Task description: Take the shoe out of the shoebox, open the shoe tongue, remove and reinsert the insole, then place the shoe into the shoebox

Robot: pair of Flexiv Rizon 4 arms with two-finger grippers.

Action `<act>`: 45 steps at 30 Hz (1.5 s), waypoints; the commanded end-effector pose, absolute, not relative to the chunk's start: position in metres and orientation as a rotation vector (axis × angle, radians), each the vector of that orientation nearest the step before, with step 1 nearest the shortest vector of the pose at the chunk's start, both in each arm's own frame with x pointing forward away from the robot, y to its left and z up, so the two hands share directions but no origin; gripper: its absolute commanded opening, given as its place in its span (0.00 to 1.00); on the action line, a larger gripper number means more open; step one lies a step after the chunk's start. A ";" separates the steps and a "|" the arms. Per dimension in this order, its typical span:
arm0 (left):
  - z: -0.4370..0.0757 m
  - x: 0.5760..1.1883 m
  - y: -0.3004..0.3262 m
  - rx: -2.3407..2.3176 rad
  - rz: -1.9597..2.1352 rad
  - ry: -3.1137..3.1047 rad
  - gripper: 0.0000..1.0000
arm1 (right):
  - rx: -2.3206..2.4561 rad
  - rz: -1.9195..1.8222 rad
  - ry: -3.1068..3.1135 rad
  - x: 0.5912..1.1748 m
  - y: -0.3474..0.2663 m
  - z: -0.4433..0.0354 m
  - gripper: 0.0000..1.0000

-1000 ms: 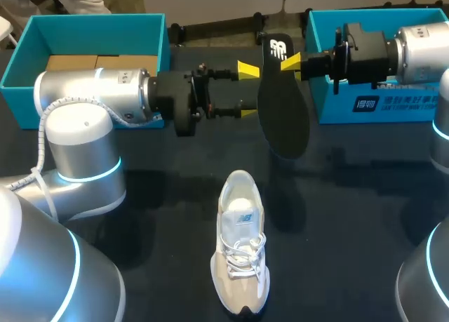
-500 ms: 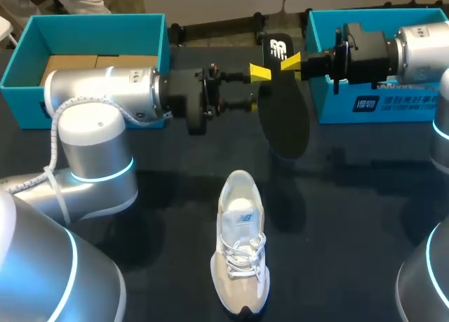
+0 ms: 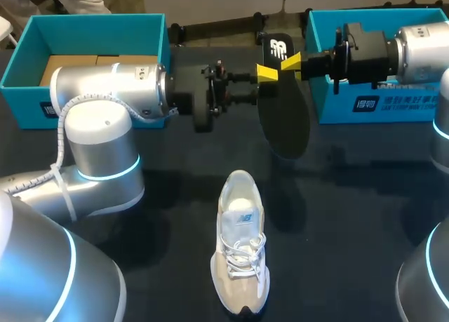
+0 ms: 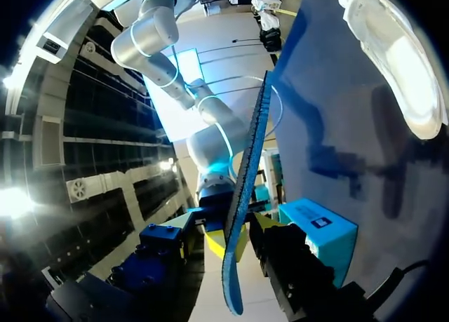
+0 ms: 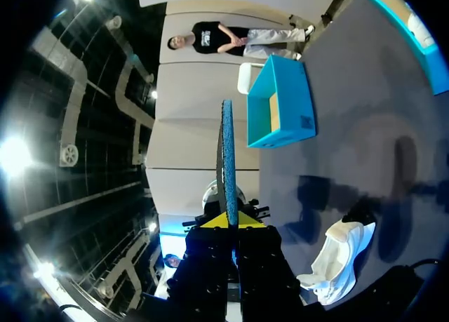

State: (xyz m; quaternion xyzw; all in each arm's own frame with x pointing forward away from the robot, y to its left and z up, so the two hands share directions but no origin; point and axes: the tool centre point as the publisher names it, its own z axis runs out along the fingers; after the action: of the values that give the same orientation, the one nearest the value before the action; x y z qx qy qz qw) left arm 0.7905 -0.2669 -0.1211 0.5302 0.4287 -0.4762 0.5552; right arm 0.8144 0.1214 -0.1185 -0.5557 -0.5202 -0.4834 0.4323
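My left arm has slid further in from the side, and my left gripper (image 3: 261, 85) is now right at the edge of the black insole (image 3: 284, 118), close to its far end. A second ago there was a clear gap between them, and half a second ago it was almost there. I cannot tell if it has a grip on the insole yet. My right gripper (image 3: 291, 61) has not moved. It is pinched tight on that same end and holds the insole up in the air between the two blue boxes. So I think the insole is about to pass from one arm to the other. The shoe (image 3: 240, 252) lies on the table (image 3: 351, 196) near me, out of its box, just where it was. The insole has yet to go back in.
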 end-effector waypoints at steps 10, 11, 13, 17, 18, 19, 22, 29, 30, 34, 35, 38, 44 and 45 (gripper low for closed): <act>-0.121 0.787 -0.271 1.235 -1.125 1.016 0.31 | -1.386 -1.204 -1.298 0.815 0.123 -0.119 0.00; -0.120 0.788 -0.272 1.236 -1.125 1.015 0.27 | -1.386 -1.204 -1.298 0.815 0.123 -0.119 0.00; -0.119 0.787 -0.274 1.239 -1.125 1.009 0.20 | -1.386 -1.204 -1.298 0.815 0.123 -0.119 0.00; -0.117 0.785 -0.274 1.242 -1.125 1.002 0.16 | -1.386 -1.204 -1.298 0.815 0.123 -0.119 0.00; -0.117 0.784 -0.274 1.243 -1.126 1.001 0.16 | -1.386 -1.204 -1.298 0.815 0.123 -0.119 0.00; -0.117 0.784 -0.275 1.243 -1.126 1.001 0.16 | -1.386 -1.204 -1.298 0.815 0.123 -0.119 0.00; -0.119 0.785 -0.276 1.246 -1.126 1.004 0.15 | -1.386 -1.204 -1.298 0.815 0.123 -0.119 0.00; -0.121 0.787 -0.277 1.251 -1.116 1.007 0.00 | -1.386 -1.204 -1.298 0.815 0.123 -0.119 0.00; -0.121 0.788 -0.277 1.251 -1.115 1.007 0.00 | -1.386 -1.204 -1.298 0.815 0.123 -0.119 0.00; -0.122 0.788 -0.274 1.250 -1.102 1.006 0.00 | -1.333 -1.245 -1.297 0.813 0.124 -0.118 1.00; -0.121 0.788 -0.272 1.251 -1.097 1.005 0.00 | -1.337 -1.244 -1.298 0.812 0.124 -0.118 1.00; -0.121 0.789 -0.263 1.251 -1.080 1.009 0.00 | -1.328 -1.258 -1.296 0.805 0.121 -0.119 1.00; -0.122 0.787 -0.234 1.250 -1.034 1.036 0.00 | -1.308 -1.269 -1.307 0.783 0.112 -0.121 1.00; -0.123 0.786 -0.230 1.252 -1.029 1.042 0.00 | -1.305 -1.274 -1.307 0.779 0.110 -0.122 1.00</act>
State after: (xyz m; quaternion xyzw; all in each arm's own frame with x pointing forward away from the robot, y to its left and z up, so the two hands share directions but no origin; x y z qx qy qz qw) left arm 0.7978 -0.2523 -0.1247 0.5323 0.4402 -0.4422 0.5721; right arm 0.7948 0.1200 -0.1217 -0.5207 -0.5293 -0.5059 0.4391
